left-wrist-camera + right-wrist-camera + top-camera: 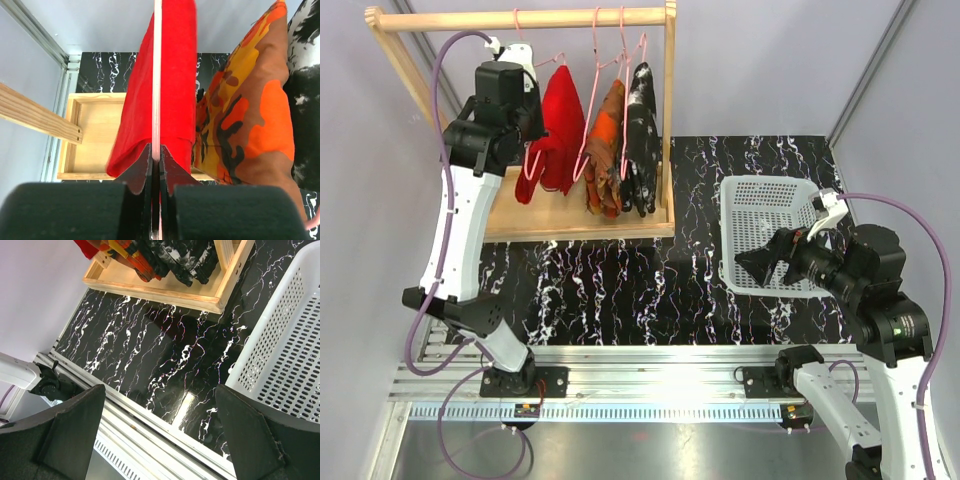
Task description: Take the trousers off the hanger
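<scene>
left gripper (155,154) clamped tight on the pink hanger wire (157,75) carrying the red trousers (560,120), near the middle of the wooden rack (520,18) on the far left. the orange-brown patterned trousers (608,135) and the black-and-white trousers (642,120) hang just to its right. right gripper (757,265) has fingers spread wide, holding nothing, over the near left part of the white basket (770,195).

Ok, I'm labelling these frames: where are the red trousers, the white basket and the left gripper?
red trousers (558,125): top external view, middle of the cloth.
white basket (760,210): top external view, bare mesh.
left gripper (156,147): left wrist view, between fingertips shut on the hanger wire (157,75).
</scene>
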You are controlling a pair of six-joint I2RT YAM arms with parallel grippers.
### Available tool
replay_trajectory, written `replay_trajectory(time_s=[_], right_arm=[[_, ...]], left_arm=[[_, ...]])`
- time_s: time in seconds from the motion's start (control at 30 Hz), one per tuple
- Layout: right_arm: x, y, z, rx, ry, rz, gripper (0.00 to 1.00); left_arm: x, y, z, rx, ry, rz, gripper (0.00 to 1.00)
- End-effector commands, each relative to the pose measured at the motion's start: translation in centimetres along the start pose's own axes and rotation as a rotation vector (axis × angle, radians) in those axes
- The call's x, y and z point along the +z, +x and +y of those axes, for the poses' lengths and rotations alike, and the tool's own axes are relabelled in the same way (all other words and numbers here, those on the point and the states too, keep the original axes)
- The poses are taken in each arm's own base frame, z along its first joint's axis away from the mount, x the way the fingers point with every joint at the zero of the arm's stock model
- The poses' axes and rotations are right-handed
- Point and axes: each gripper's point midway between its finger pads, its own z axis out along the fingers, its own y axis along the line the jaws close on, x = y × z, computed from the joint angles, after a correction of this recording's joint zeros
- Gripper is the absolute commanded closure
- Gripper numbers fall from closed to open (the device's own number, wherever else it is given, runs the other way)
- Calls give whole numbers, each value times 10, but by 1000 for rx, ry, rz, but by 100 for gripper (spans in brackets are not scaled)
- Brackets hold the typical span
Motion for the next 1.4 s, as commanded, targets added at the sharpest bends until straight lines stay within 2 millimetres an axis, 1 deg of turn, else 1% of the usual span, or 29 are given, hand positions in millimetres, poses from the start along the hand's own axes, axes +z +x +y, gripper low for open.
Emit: replay_trajectory(time_s=[0.0,0.03,0.07,0.1,0.13,0.17,0.2,0.27,0.33,0.37,0.5,0.57,0.6,0.67,0.73,0.83,0.87,0.93,0.97,1.03,1.07,1.1,1.13,1.2,1.23,1.27,1.3,1.33,1.37], right_arm=[[5,-10,4,-4,-23,-26,1],[5,-12,3,-2,-18,-35,1],[5,-15,2,4,-5,-45,1],[5,-17,2,16,-3,-56,1],[5,-21,2,20,2,-74,0],[4,-25,-1,23,23,-96,1],[4,-28,-1,33,27,-112,1],[3,-33,0,33,25,-137,1],[1,-36,3,26,14,-150,1],[2,-35,3,31,13,-148,0],[4,-33,2,30,10,-143,0],[5,-33,1,26,9,-145,1],[5,-33,1,21,11,-149,0],[5,-36,-3,13,29,-165,1],[5,-44,-4,10,46,-189,1],[9,-53,-11,17,75,-226,1],[13,-50,-15,24,82,-225,1],[17,-58,-14,7,64,-256,1],[21,-58,-10,4,36,-241,1],[28,-63,-4,-18,-7,-229,1],[34,-64,1,-29,-50,-203,0],[38,-67,5,-33,-75,-195,1],[40,-70,14,-54,-133,-189,1],[51,-80,18,-68,-168,-175,1],[55,-88,21,-77,-183,-182,1],[62,-98,22,-96,-186,-182,1],[67,-102,32,-128,-209,-177,0],[71,-103,36,-154,-207,-162,1],[76,-122,39,-224,-168,-192,1]], left_arm=[[-19,-26,6,-29,-21,-120,100],[-23,-31,10,-35,-34,-148,100],[-39,-46,13,-58,-26,-229,100],[-44,-50,13,-64,-22,-258,100],[-43,-48,11,-65,-7,-267,100],[-52,-61,11,-83,8,-326,100],[-64,-68,13,-98,14,-363,100],[-77,-83,16,-122,14,-424,100],[-86,-94,16,-126,25,-459,100],[-95,-104,17,-133,35,-495,100],[-107,-123,16,-154,53,-559,100],[-109,-130,14,-157,65,-577,100],[-114,-136,14,-164,72,-599,100],[-117,-142,12,-169,88,-624,100],[-119,-148,10,-169,98,-646,100],[-117,-161,9,-160,94,-692,100],[-117,-162,9,-156,93,-698,100],[-122,-166,8,-160,104,-714,100],[-125,-167,9,-162,109,-721,100],[-142,-171,11,-180,124,-759,100],[-140,-168,11,-179,125,-753,100],[-156,-170,14,-190,133,-781,100],[-160,-170,14,-192,143,-791,100],[-166,-166,14,-213,160,-791,100],[-175,-163,14,-220,175,-794,100],[-177,-160,15,-229,179,-788,100],[-173,-153,14,-246,182,-764,100],[-185,-149,17,-257,188,-773,100],[-187,-145,19,-274,186,-768,100]])
